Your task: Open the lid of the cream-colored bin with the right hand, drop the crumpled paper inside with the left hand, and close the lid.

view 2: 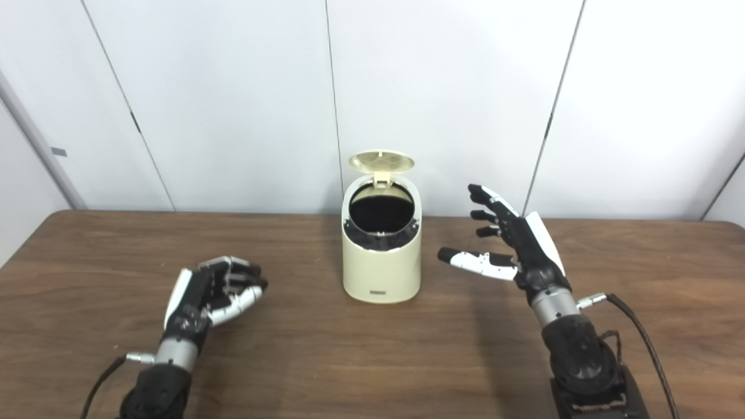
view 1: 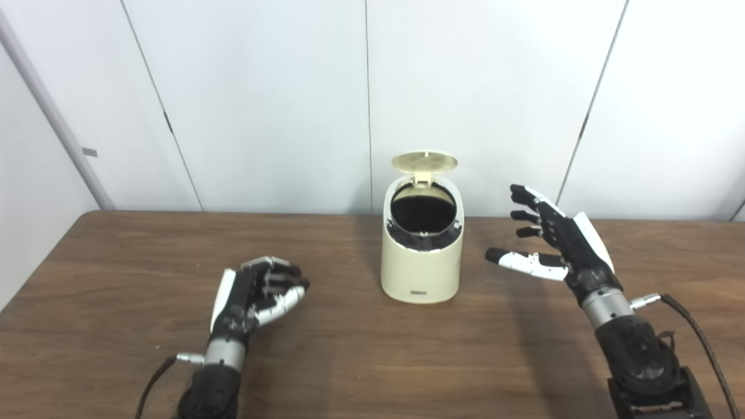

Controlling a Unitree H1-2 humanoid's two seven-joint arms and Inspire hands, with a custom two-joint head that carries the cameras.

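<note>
Two robot hands flank a cream-colored bin (view 1: 422,256) on a brown wooden table (view 1: 116,244), seen first through the left eye view. The bin stands upright toward the table's far edge, about midway between its left and right edges, with its round lid (view 1: 424,161) tipped up and back on its hinge and the dark mouth exposed. Bare wood lies open on every side of the bin and along the near edge between the two arms. The left hand (view 1: 256,294) sits toward the near left, well apart from the bin, fingers curled loosely inward toward the palm; whether anything lies inside that curl cannot be made out. The right hand (view 1: 550,241) is raised to the right of the bin, near but not touching it, fingers spread apart and thumb stretched toward the bin wall, holding nothing. Both forearms are cut off by the bottom edge.

Through the right eye view the same layout appears shifted leftward. White wall panels (view 2: 442,87) stand behind the table's far edge. The bin's interior reads only as black, so its contents stay hidden.
</note>
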